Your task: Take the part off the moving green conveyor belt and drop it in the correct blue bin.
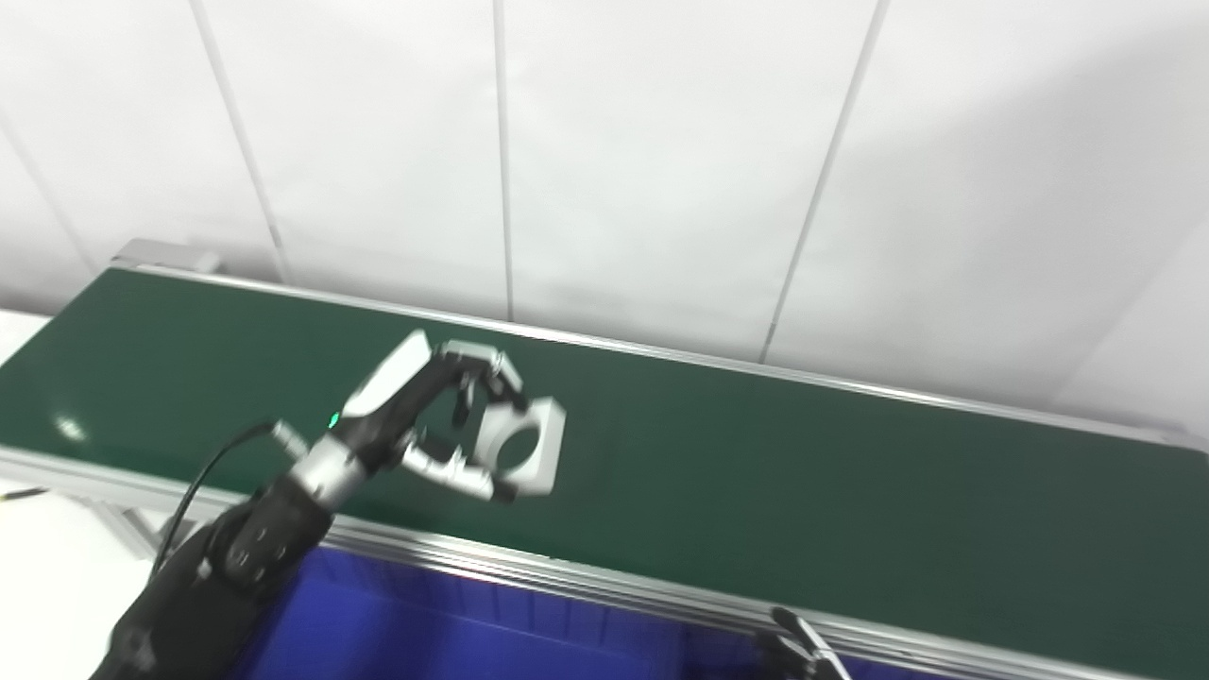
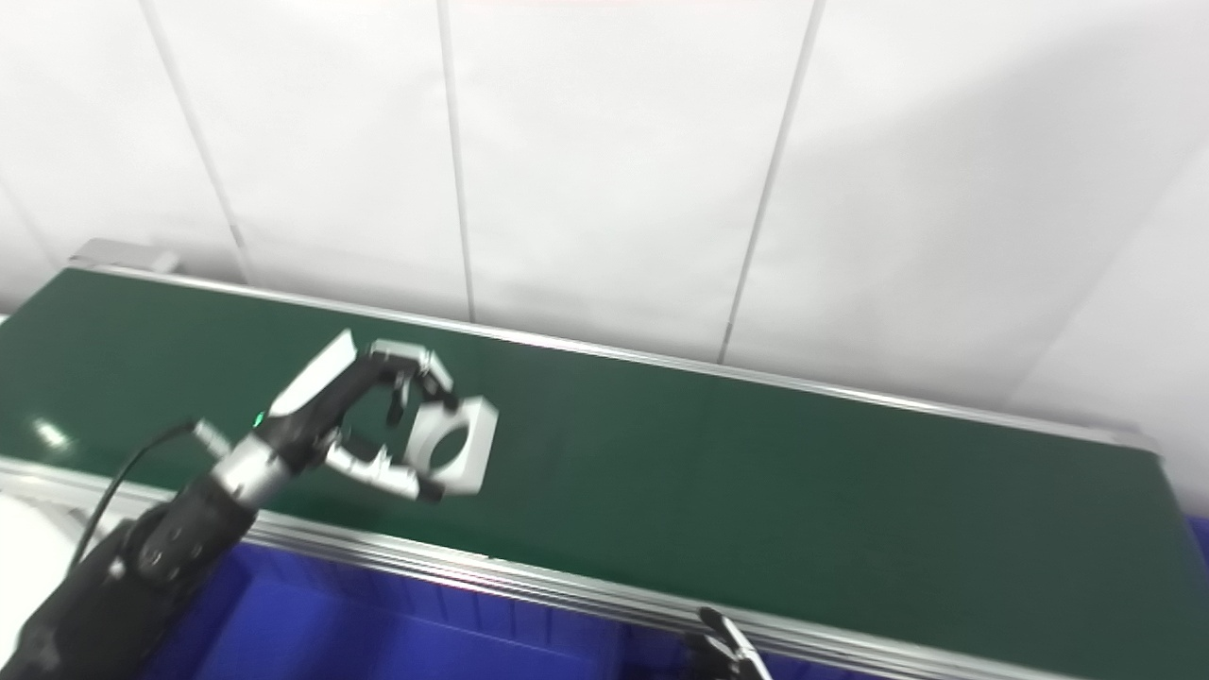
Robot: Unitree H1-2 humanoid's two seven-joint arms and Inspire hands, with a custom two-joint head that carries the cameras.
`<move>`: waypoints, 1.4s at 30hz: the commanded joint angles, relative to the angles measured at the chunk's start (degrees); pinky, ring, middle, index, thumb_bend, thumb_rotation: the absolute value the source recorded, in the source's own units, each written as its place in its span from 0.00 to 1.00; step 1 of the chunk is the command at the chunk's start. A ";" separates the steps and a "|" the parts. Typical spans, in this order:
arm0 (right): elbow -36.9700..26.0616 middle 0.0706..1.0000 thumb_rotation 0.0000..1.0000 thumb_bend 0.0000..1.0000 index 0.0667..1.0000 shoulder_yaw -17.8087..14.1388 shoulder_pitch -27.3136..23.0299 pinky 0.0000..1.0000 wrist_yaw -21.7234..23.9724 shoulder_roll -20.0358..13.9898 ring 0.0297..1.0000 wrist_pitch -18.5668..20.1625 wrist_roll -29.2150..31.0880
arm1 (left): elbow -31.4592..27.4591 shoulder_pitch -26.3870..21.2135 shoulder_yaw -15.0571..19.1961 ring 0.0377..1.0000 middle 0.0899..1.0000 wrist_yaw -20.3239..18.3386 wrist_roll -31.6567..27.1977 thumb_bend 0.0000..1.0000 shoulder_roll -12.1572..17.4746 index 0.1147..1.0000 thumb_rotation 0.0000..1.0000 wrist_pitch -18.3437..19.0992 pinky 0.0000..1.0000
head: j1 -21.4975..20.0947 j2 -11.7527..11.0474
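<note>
Over the green conveyor belt [image 1: 756, 453] your left hand [image 1: 425, 416] pinches the silver ring-bore part [image 1: 524, 439]; right hand [image 2: 723, 652] barely shows, fingers unclear.

part [image 1: 521, 440]: silver square block w/ round bore | tilted, held above green belt [image 1: 850, 472] | blue bin [image 1: 425, 633] below front

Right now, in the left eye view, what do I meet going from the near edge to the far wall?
Blue bin → aluminium rail of the conveyor → green conveyor belt, with the left hand holding the part over it → white wall.
</note>
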 commanded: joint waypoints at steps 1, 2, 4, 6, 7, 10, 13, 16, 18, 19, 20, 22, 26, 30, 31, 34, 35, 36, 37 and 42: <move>-2.04 0.80 0.38 0.76 0.90 -0.09 -0.01 0.69 -1.66 1.60 0.78 -0.93 -0.50 | -0.58 -0.14 -1.27 0.42 0.40 1.36 -0.57 0.50 1.68 0.45 0.00 -1.19 0.27 | -1.03 0.75; -2.09 0.80 0.38 0.76 0.90 -0.11 -0.02 0.69 -2.01 2.05 0.78 -0.95 -0.77 | -0.42 0.33 -2.24 0.42 0.40 1.84 -0.13 0.50 1.77 0.45 0.00 -1.19 0.27 | -1.47 1.18; -2.12 0.80 0.38 0.76 0.90 -0.09 -0.10 0.70 -2.60 2.74 0.78 -1.00 -0.99 | -0.21 0.99 -4.25 0.38 0.39 2.60 0.04 0.49 2.08 0.46 0.00 -1.19 0.31 | -2.13 2.04; -2.23 0.79 0.38 0.76 0.90 -0.09 -0.20 0.70 -2.91 3.28 0.79 -0.97 -1.05 | -0.40 1.72 -5.74 0.37 0.42 2.11 -0.38 0.49 2.35 0.47 0.00 -1.19 0.36 | -2.86 3.38; -2.23 0.80 0.40 0.76 0.91 -0.14 -0.28 0.70 -2.98 3.52 0.79 -0.99 -1.02 | -0.51 2.11 -6.31 0.38 0.46 1.69 -0.51 0.49 2.42 0.45 0.00 -1.19 0.37 | -2.86 3.38; -2.71 0.80 0.40 0.75 0.91 -0.31 -0.50 0.70 -3.35 4.14 0.79 -0.65 -1.34 | -0.79 3.59 -8.00 0.38 0.48 0.60 -0.68 0.49 2.43 0.44 0.00 -1.19 0.36 | -3.22 4.97; -3.24 0.79 0.40 0.74 0.91 -0.40 -0.69 0.70 -3.56 4.39 0.79 -0.30 -1.53 | -0.68 4.45 -9.17 0.38 0.48 0.58 -0.45 0.49 2.22 0.43 0.00 -1.19 0.36 | -3.23 5.77; -3.91 0.79 0.40 0.74 0.90 -0.55 -0.89 0.68 -3.76 4.56 0.78 -0.09 -1.75 | -1.39 5.32 -9.99 0.38 0.49 1.19 0.73 0.49 1.88 0.43 0.00 -1.18 0.37 | -3.68 8.18; -4.77 0.78 0.40 0.74 0.90 -0.66 -0.79 0.68 -3.76 4.67 0.77 0.63 -1.98 | -1.79 5.76 -10.28 0.39 0.49 0.60 0.92 0.49 1.64 0.43 0.00 -1.18 0.37 | -3.88 9.09; -5.26 0.78 0.39 0.74 0.90 -0.72 -0.75 0.68 -3.70 4.68 0.77 1.08 -2.13 | -1.81 6.07 -10.36 0.39 0.49 -0.25 0.77 0.49 1.35 0.43 0.00 -1.19 0.38 | -3.90 9.45; -5.66 0.78 0.39 0.73 0.90 -0.79 -0.77 0.68 -3.63 4.70 0.77 1.45 -2.10 | -1.87 6.41 -10.31 0.39 0.49 -1.27 0.86 0.49 0.99 0.43 0.00 -1.15 0.38 | -3.92 9.71; -5.99 0.78 0.36 0.73 0.90 -0.88 -0.93 0.68 -3.48 4.65 0.77 1.56 -1.68 | -2.23 7.08 -10.18 0.39 0.48 -2.95 1.54 0.49 0.46 0.44 0.00 -1.02 0.39 | -3.87 10.02; -6.62 0.78 0.34 0.73 0.89 -0.90 -1.02 0.67 -3.18 4.44 0.77 2.27 -1.42 | -4.39 8.31 -9.91 0.36 0.45 -5.58 4.63 0.49 -0.41 0.48 0.00 1.35 0.35 | -3.72 10.36; -6.70 0.78 0.35 0.73 0.89 -0.89 -0.92 0.68 -3.21 4.41 0.76 2.50 -1.33 | -5.24 8.04 -10.78 0.42 0.46 -10.01 6.99 0.49 -0.49 0.45 0.00 3.83 0.48 | -3.68 10.40; -6.89 0.78 0.35 0.73 0.89 -0.82 -0.85 0.68 -3.16 4.39 0.76 2.66 -1.47 | -5.56 8.07 -10.84 0.42 0.46 -10.84 8.04 0.49 -0.52 0.44 0.00 4.87 0.49 | -3.59 10.61; -7.13 0.77 0.36 0.73 0.89 -0.73 -0.75 0.67 -3.32 4.53 0.76 2.92 -1.93 | -6.70 8.19 -10.78 0.40 0.46 -12.83 11.29 0.49 -0.67 0.47 0.00 8.44 0.47 | -3.59 10.51; -7.13 0.77 0.36 0.73 0.89 -0.71 -0.75 0.67 -3.39 4.59 0.76 2.97 -2.03 | -7.00 8.23 -10.68 0.40 0.46 -13.30 12.03 0.49 -0.74 0.48 0.00 9.33 0.46 | -3.58 10.46; -7.18 0.77 0.36 0.73 0.89 -0.67 -0.77 0.67 -3.42 4.67 0.76 3.11 -2.10 | -7.42 8.22 -10.72 0.40 0.46 -13.93 13.19 0.49 -0.79 0.48 0.00 10.89 0.46 | -3.63 10.45; -7.23 0.77 0.35 0.73 0.89 -0.64 -0.79 0.67 -3.42 4.72 0.76 3.24 -2.11 | -7.95 8.18 -10.90 0.39 0.46 -14.76 14.47 0.49 -0.81 0.49 0.00 12.62 0.45 | -3.63 10.45; -7.26 0.78 0.34 0.74 0.89 -0.44 -0.79 0.67 -3.38 4.92 0.77 3.60 -1.86 | -9.35 8.01 -11.55 0.71 0.74 -17.40 19.55 0.51 -1.17 0.65 0.06 18.43 0.62 | -3.54 10.22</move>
